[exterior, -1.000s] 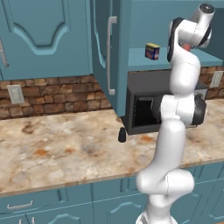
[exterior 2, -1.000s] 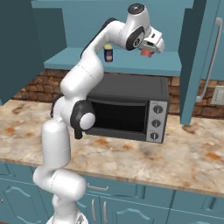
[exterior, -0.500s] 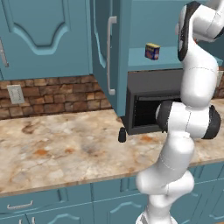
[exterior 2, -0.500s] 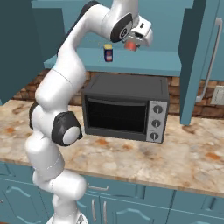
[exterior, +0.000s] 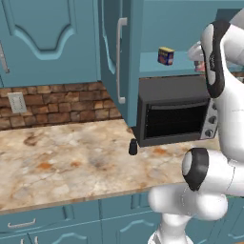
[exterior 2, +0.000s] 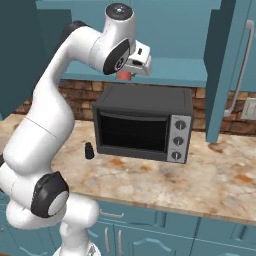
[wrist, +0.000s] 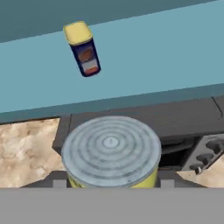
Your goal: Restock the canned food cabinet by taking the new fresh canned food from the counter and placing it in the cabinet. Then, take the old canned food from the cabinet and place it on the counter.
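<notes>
old can (wrist: 111, 151) hides the tool's fingertips (label mostly unseen).

The held can (wrist: 111, 151) has a grey metal end with concentric ridges and a dull sheen. The blue can (wrist: 83, 50) has a matt yellow top and glossy printed label. The table (exterior: 62, 167) is polished mottled stone. The toaster oven (exterior 2: 145, 125) is matt black with dark glass. The cabinet (exterior: 112, 52) is smooth painted teal.
</notes>
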{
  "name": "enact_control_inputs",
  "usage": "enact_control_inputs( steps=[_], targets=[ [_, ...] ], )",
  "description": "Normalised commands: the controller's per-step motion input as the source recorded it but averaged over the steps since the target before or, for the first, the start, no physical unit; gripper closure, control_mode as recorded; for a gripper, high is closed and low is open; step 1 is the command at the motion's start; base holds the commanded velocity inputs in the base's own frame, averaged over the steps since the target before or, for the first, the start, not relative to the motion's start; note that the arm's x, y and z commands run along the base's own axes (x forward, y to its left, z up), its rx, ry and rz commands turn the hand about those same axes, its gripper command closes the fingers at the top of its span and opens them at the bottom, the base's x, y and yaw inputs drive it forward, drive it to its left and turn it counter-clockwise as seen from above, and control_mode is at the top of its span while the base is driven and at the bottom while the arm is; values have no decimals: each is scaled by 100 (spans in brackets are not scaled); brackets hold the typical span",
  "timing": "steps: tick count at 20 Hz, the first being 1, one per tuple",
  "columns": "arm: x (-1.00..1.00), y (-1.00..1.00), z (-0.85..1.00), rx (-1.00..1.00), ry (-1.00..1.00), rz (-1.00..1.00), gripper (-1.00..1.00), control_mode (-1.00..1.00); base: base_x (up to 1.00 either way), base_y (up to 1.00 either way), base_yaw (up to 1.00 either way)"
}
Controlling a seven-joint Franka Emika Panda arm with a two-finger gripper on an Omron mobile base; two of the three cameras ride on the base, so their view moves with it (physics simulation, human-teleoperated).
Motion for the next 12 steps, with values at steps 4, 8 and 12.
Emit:
enact_control_inputs(
  steps=[4,8,12],
  targets=[
    [-100,73,-100,-2,0,26,100,-100,0,0,0],
    [-100,28,-100,0,8,32,100,-100,0,0,0],
    [-76,-34,-100,0,5,39,100,-100,0,0,0]
  ],
)
